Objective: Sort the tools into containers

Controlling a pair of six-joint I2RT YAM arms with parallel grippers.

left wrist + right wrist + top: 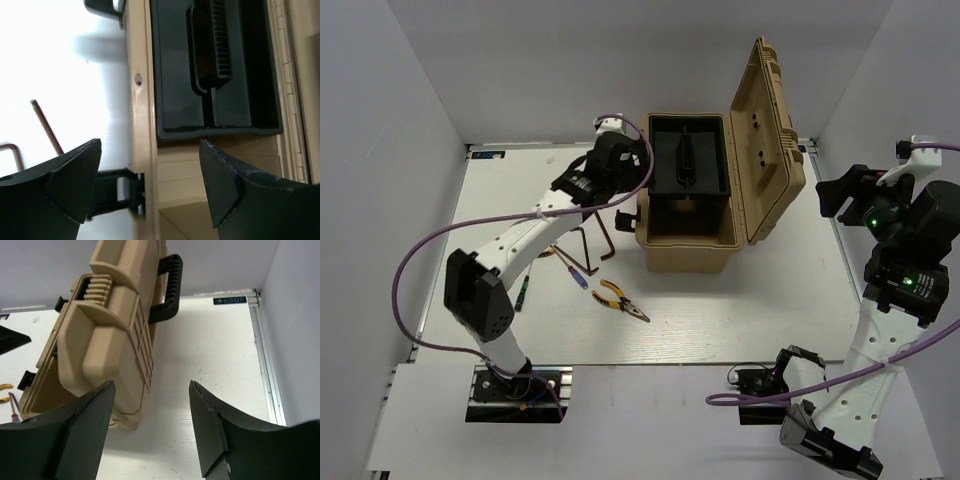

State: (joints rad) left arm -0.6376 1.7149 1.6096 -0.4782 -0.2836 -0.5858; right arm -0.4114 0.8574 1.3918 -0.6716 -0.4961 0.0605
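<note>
Lying on the desk (740, 320) left of centre are a dark screwdriver (522, 292), blue-tipped screwdriver (573, 269), two hex keys (592, 243) and pliers (620, 301). Left jaws stand apart, empty, over the left rim of the open tan toolbox (685, 255); at far right, right jaws gape empty beside its lid (770, 150).

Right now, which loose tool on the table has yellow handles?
The pliers, in front of the toolbox; the hex keys and screwdrivers are slim single shafts.
</note>
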